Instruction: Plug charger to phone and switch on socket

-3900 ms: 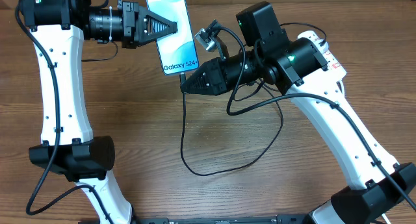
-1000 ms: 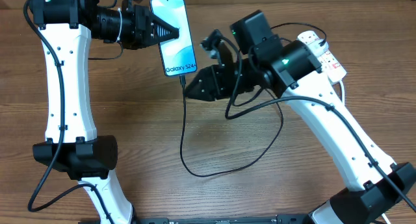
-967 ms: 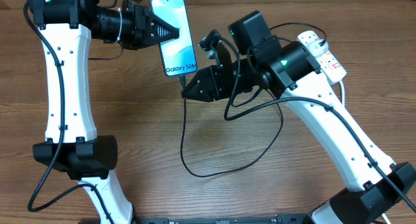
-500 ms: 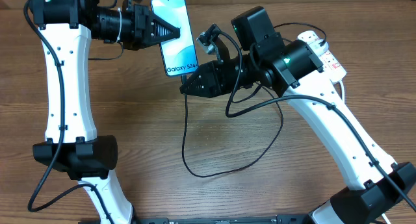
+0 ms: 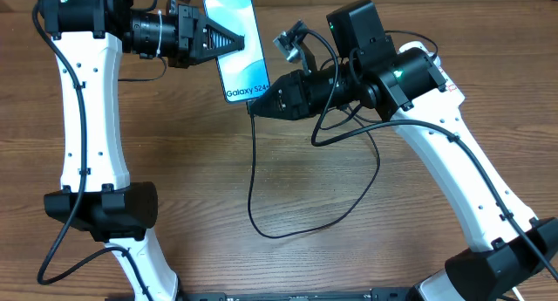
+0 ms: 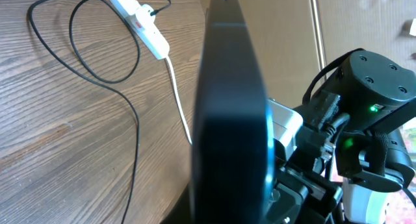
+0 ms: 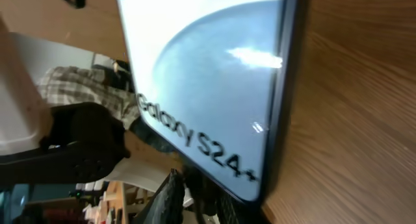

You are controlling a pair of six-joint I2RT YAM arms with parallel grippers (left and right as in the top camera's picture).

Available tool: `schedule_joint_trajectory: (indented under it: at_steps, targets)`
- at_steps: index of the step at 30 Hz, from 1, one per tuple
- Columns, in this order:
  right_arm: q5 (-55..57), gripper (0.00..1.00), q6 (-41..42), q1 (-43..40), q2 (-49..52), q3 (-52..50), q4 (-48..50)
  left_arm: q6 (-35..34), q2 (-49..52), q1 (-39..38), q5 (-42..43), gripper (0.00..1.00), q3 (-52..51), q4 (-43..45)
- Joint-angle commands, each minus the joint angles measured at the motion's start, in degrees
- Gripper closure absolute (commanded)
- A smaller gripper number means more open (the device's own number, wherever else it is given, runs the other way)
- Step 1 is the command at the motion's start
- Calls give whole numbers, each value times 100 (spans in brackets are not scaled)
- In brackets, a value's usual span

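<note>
Above the wooden counter (image 5: 174, 161), left fingers (image 5: 228, 39) are pinching the phone (image 5: 235, 48); right fingers (image 5: 257, 105), grip unclear, are pressing the charger (image 5: 255, 161) tip; alignment needs steadiness.

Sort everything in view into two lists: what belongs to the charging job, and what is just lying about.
Belongs to the job:
- slim light-blue-screened smartphone
- thin black charger cable
- white power strip with red switches
- left claw
- right claw

Just lying about:
- nothing visible on the brown wooden table
</note>
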Motion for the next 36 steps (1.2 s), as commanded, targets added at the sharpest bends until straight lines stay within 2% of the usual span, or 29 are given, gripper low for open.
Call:
schedule_joint_trajectory:
  at_steps: [1,14,20,36]
  targets:
    - [-433,82,-15,-7,-17,66,101,28,-57,-35,428,96,24,-20]
    - [-433,88,136,-7,-17,66,149,33,-57,-35,710,96,24,-13]
    - [-435,96,286,-7,-17,66,293,31,-57,-35,713,96,24,-17]
    - [-286,96,282,-11,-17,66,741,72,-57,-37,713,96,24,-94]
